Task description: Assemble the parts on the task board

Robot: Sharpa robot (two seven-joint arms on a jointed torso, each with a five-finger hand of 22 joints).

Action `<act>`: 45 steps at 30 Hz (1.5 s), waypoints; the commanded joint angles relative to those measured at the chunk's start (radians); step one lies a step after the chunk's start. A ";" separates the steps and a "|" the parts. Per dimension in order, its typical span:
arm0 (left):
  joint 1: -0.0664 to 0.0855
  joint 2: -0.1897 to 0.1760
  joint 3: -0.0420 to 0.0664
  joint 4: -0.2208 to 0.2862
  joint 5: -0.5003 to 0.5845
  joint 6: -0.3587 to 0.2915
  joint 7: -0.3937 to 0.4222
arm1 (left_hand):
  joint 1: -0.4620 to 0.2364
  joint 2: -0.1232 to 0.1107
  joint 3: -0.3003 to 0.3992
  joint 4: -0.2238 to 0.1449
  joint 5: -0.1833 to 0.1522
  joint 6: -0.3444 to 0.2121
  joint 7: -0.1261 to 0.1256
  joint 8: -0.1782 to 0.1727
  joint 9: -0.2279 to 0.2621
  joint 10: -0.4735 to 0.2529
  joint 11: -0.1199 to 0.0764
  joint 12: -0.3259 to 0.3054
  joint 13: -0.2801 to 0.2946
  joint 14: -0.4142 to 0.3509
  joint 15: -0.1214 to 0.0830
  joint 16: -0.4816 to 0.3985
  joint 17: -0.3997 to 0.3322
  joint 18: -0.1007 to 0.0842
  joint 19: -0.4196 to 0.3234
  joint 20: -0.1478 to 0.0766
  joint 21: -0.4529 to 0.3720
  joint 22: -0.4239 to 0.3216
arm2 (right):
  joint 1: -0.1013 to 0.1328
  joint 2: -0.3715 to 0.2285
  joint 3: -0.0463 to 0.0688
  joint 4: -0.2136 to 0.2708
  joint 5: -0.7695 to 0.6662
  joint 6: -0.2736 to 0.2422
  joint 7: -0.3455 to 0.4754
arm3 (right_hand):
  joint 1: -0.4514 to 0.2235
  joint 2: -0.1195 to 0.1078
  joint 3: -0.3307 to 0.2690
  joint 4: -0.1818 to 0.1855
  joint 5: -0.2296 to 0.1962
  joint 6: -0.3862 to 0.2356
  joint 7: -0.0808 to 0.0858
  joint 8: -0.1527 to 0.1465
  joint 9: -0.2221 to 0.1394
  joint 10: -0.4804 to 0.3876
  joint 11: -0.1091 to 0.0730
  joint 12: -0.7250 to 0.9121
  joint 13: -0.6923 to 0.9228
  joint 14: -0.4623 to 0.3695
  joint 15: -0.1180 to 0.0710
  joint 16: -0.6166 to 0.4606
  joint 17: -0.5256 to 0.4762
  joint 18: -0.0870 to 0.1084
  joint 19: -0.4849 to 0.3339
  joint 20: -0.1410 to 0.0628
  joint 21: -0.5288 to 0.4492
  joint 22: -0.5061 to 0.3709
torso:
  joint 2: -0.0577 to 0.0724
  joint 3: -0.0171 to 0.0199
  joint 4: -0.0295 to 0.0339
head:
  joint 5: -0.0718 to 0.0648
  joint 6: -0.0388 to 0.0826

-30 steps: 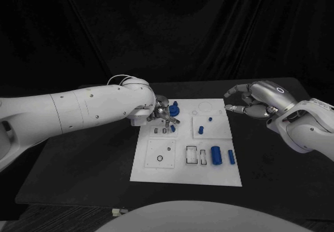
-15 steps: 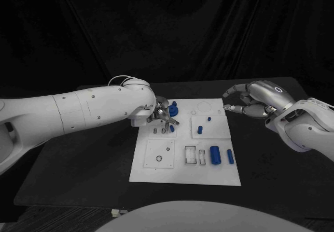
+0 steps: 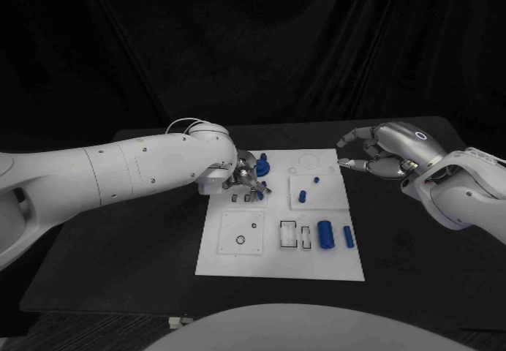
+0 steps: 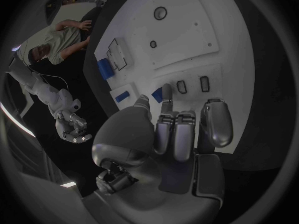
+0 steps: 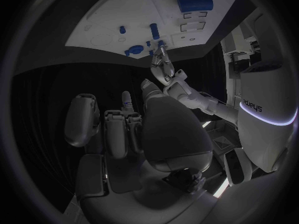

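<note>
The white task board [image 3: 276, 267] lies in the middle of the black table. My left hand [image 3: 245, 179] hovers low over its far left part, beside two small slots [image 4: 192, 84]. A small blue part [image 3: 260, 194] stands there, close by the fingertips, not yet gripped [image 4: 166, 92]. Just beyond the hand sits a round blue part [image 3: 262, 165]. My right hand [image 3: 382, 150] hangs off the board's far right corner, fingers loosely curled and apart, with nothing in them.
A short blue peg [image 3: 303, 196] stands in the board's right half. A thick blue cylinder [image 3: 328, 235] and a thin one [image 3: 349, 235] lie nearer me, beside outlined rectangular slots [image 3: 290, 235]. A square plate with a small hole [image 3: 241, 239] sits at the near left.
My left hand has edged slightly down toward me over the small blue part, which stays where it was. The right hand has barely moved.
</note>
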 commanded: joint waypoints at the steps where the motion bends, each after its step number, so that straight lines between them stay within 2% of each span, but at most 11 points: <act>1: -0.002 0.004 0.001 -0.003 0.001 0.020 0.004 | 0.009 0.001 0.005 -0.001 0.007 0.007 -0.001 -0.005 0.001 0.104 -0.001 0.003 0.262 0.106 0.001 0.003 0.263 0.004 -0.010 0.000 -0.004 -0.002 | -0.002 -0.002 0.001 0.001 -0.006 0.005 -0.016 | 0.006 0.004 0.000 -0.004 0.005 0.001 0.003 -0.005 -0.001 0.106 0.008 0.003 0.263 0.089 0.007 -0.003 0.204 0.000 -0.008 -0.002 -0.006 0.159 | 0.000 0.0000 0.0000 | -0.001 0.000; 17: -0.006 0.016 0.001 -0.023 0.001 0.025 0.008 | 0.019 0.003 0.026 -0.015 0.023 0.014 -0.001 -0.028 -0.002 0.104 -0.002 0.003 0.262 0.106 0.000 0.003 0.263 0.005 -0.014 -0.001 -0.011 -0.005 | -0.003 -0.005 0.001 0.000 -0.006 0.007 -0.017 | 0.005 0.006 -0.001 -0.003 0.005 0.002 0.003 -0.005 -0.002 0.106 0.008 0.003 0.263 0.087 0.007 -0.008 0.198 0.002 -0.011 -0.002 -0.014 0.157 | -0.001 0.0001 0.0002 | -0.007 0.000; 26: -0.006 0.019 0.001 -0.028 0.001 0.021 0.015 | 0.005 0.005 0.032 -0.008 0.031 0.018 0.000 -0.038 -0.003 0.104 -0.001 0.003 0.262 0.106 0.001 0.003 0.263 0.006 -0.016 -0.001 -0.015 -0.007 | -0.003 -0.007 0.001 0.000 -0.006 0.009 -0.017 | 0.005 0.006 -0.001 -0.003 0.005 0.003 0.003 -0.005 -0.002 0.106 0.008 0.003 0.263 0.087 0.007 -0.009 0.197 0.002 -0.012 -0.002 -0.016 0.157 | -0.001 0.0001 0.0001 | -0.009 0.000; 38: -0.007 0.025 0.001 -0.039 0.001 0.024 0.022 | 0.013 -0.004 0.067 -0.026 0.088 0.024 -0.001 -0.065 0.002 0.104 -0.002 0.003 0.262 0.106 0.001 0.003 0.263 0.007 -0.019 0.000 -0.022 -0.008 | -0.003 -0.005 0.001 -0.003 -0.006 0.011 -0.019 | -0.001 0.018 -0.001 0.005 0.006 0.006 0.003 -0.005 -0.005 0.106 0.009 0.003 0.263 0.086 0.008 -0.013 0.193 0.003 -0.014 -0.001 -0.023 0.155 | -0.001 0.0002 0.0000 | -0.011 0.000; 45: -0.007 0.027 0.001 -0.042 0.001 0.027 0.025 | 0.031 -0.016 0.104 -0.051 0.117 0.026 -0.003 -0.082 0.007 0.104 -0.003 0.003 0.262 0.106 0.000 0.003 0.263 0.007 -0.020 -0.002 -0.027 -0.009 | -0.003 -0.004 0.001 -0.003 -0.006 0.009 -0.016 | -0.003 0.022 0.000 0.008 0.007 0.007 0.004 -0.005 -0.006 0.106 0.009 0.003 0.263 0.085 0.008 -0.016 0.190 0.004 -0.015 -0.001 -0.026 0.154 | -0.001 0.0003 0.0002 | -0.011 0.000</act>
